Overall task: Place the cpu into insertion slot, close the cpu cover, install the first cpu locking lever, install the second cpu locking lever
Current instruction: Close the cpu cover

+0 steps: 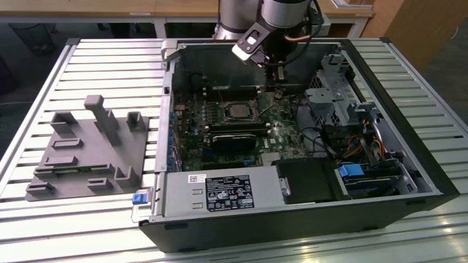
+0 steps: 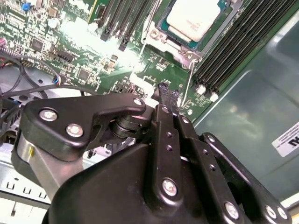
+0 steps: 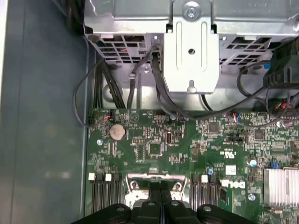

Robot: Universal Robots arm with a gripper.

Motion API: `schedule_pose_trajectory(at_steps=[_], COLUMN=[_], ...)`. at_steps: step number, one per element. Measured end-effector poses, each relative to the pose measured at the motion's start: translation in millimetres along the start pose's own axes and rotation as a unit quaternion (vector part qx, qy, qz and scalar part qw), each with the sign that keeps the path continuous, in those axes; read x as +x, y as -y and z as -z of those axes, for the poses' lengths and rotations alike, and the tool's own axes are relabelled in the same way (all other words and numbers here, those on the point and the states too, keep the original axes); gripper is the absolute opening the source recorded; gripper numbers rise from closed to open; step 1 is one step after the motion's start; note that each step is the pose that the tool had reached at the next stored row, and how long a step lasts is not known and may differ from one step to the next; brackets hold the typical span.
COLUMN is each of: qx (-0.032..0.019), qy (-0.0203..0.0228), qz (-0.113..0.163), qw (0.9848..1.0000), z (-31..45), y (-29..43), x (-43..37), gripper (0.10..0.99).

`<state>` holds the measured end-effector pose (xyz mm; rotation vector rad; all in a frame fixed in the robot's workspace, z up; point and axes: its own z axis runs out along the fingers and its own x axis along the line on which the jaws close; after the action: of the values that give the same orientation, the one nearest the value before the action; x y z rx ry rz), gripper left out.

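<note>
**Table.** A slatted metal table (image 1: 87,60) carries an open computer case (image 1: 292,227) toward the exterior view's right edge. A grey plastic fixture (image 1: 80,159) sits near the table edge at the exterior view's left, close beside the case, with only a narrow gap between them.

**Case.** A power supply (image 1: 219,192) lines the near wall. A metal drive cage (image 1: 332,96) and cable bundles crowd the edge on the exterior view's right. The green circuit board (image 1: 285,137) lies flat on the case floor, and the room above its middle is open.

**Arm.** The arm hangs over the far rim of the case. Its gripper (image 1: 274,87) (image 2: 167,93) (image 3: 161,205) sits low inside, near the board's far edge. Its fingers (image 2: 163,140) are pressed together with nothing between them.

**Socket.** The cpu (image 1: 238,111) (image 2: 194,18) lies seated in the insertion slot (image 2: 164,25), pale face up, mid-board toward the far edge. A silver frame (image 3: 152,179) borders the slot just ahead of the fingertips. Whether this frame is the cover lying shut cannot be told. Long black memory slots (image 2: 233,46) flank the slot closely on both sides.

**Lever.** A thin wire lever (image 2: 189,81) stands clear of the board, just beside the fingertips. Contact between them cannot be told.
</note>
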<state>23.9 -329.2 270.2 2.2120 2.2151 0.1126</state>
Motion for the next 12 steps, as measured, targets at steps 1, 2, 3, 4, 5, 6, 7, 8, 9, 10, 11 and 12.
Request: schedule_pose_trajectory(at_steps=[1,2,3,4,5,6,7,8,9,10,11,12], qx=[0.0000,0.0001,0.0001,0.0001,0.0001,0.0001,0.0000,0.0001,0.0002,0.0002,0.0002,0.0002], qy=[0.0000,0.0001,0.0000,0.0000,0.0000,-0.0001,-0.0002,-0.0001,0.0000,0.0000,0.0000,0.0000], qz=[0.000,0.000,0.000,0.000,0.000,0.000,0.000,0.000,0.000,0.000,0.000,0.001], qw=[1.0000,1.0000,1.0000,1.0000,1.0000,1.0000,1.0000,1.0000,1.0000,1.0000,1.0000,1.0000], z=[-0.2,-0.3,-0.4,-0.5,-0.7,-1.0,-1.5,-2.1,-2.8,-3.5,-4.1,-4.6], y=[-1.0,-2.1,-2.9,-3.6,-4.2,-5.0,-6.2,-7.4,-8.1,-8.9,-9.7,-10.4], x=[0.0,0.0,0.0,0.0,0.0,0.0,0.0,-0.1,-0.1,-0.2,-0.2,-0.2], gripper=[0.122,0.122,0.122,0.122,0.122,0.122,0.122,0.122,0.122,0.122,0.122,0.122])
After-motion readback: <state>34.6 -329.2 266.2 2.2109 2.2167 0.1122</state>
